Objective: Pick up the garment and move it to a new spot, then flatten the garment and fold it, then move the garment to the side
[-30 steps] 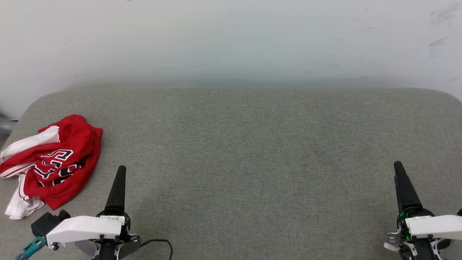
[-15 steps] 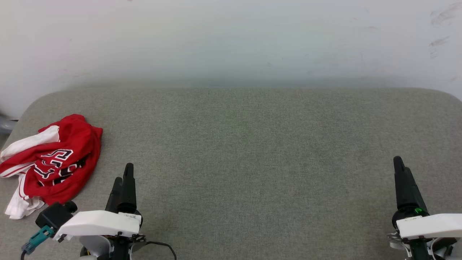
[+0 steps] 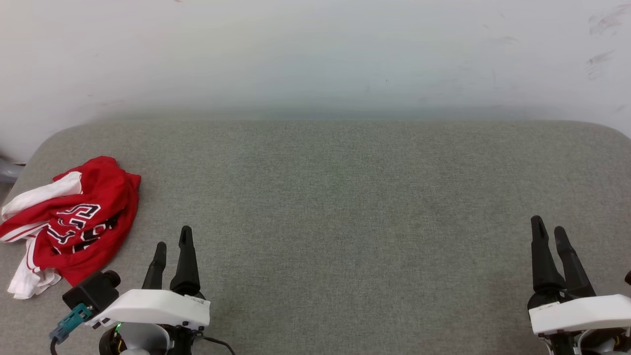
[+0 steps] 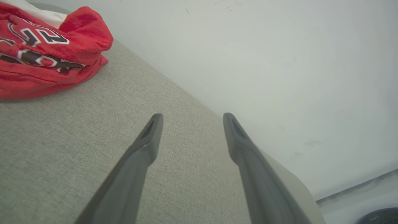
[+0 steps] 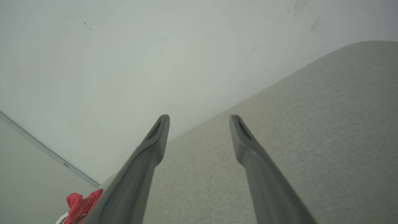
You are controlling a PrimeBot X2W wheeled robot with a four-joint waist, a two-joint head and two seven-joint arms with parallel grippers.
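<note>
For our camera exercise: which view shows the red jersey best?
Head view: the crumpled red jersey shows almost whole, number side up. Left wrist view crops it at the frame edge; right wrist view catches a small corner.

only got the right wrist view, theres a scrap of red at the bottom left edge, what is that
observer: the garment, a red jersey with white sleeves, crumpled in a heap at the left end of the grey fabric surface.
operator: which arm is closer to it
observer: the left gripper. It sits just to the right of the heap with its fingers open, not touching the cloth.
</note>
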